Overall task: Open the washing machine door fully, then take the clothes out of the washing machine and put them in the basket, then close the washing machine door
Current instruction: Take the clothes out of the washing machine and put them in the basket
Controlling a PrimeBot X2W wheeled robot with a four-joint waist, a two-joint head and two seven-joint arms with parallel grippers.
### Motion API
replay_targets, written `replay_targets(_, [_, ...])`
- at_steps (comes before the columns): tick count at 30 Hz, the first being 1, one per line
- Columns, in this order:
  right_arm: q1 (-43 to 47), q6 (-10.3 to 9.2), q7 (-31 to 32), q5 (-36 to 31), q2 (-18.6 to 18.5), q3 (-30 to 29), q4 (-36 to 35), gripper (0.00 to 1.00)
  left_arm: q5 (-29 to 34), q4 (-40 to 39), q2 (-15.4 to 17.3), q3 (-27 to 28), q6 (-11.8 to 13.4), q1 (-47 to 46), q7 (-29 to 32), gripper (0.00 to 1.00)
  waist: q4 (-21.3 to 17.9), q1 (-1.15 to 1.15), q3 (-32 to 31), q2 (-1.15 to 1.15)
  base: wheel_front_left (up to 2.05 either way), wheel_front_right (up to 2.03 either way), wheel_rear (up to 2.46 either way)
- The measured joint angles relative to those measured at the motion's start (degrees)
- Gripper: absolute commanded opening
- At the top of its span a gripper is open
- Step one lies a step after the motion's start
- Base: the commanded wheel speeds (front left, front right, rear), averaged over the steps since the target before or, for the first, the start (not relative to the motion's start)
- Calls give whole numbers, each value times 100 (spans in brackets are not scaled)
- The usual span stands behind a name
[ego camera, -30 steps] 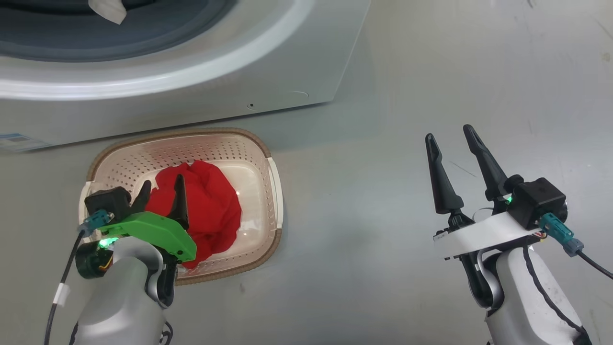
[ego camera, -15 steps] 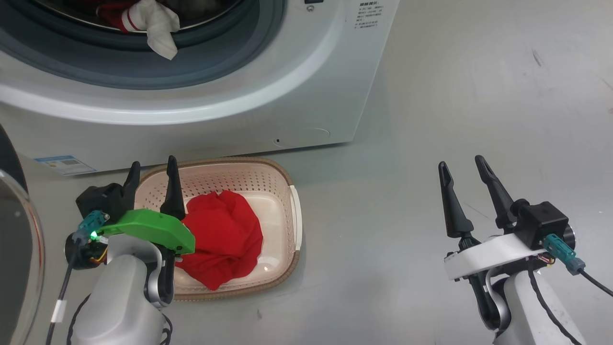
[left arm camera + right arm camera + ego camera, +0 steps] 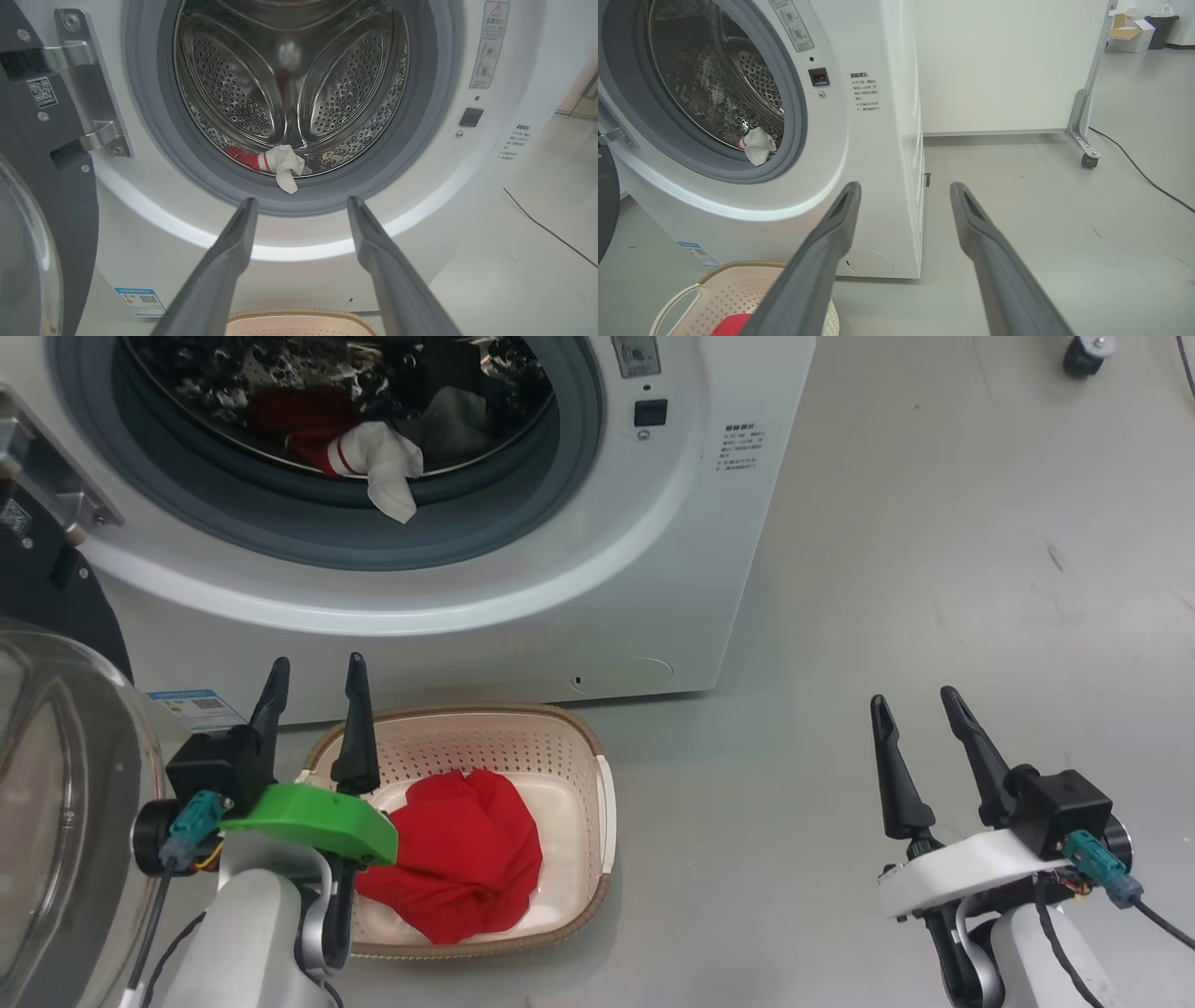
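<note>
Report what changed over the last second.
The head camera tilted up, showing more of the washing machine. The left gripper lifted from over the red garment in the basket toward the machine. Unchanged: both jaws open, garment in basket, right gripper hovering.

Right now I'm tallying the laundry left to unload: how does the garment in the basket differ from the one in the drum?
Colour: the basket garment is plain red; the drum garment is red with a white part. Place: the basket garment lies bunched inside the basket; the drum garment sits at the front of the drum, its white end drooping onto the grey gasket. Both are crumpled and ungripped.
</note>
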Motion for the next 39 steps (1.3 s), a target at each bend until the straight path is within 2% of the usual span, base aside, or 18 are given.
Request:
replay_targets(19, [503, -75, 0, 20, 9, 31, -47, 100, 358, -772, 18, -133, 63, 1075, 0, 100, 256, 0, -745, 0, 0, 0, 0])
replay_targets(26, [645, -212, 0, 20, 11, 82, -130, 100, 459, -1031, 27, -187, 118, 1419, 0, 100, 262, 0, -855, 0, 0, 0, 0])
replay_targets(39, [731, -225, 0, 20, 12, 189, -197, 100, 459, -1284, 45, -201, 220, 1765, -1, 100, 219, 0, -910, 0, 0, 0, 0])
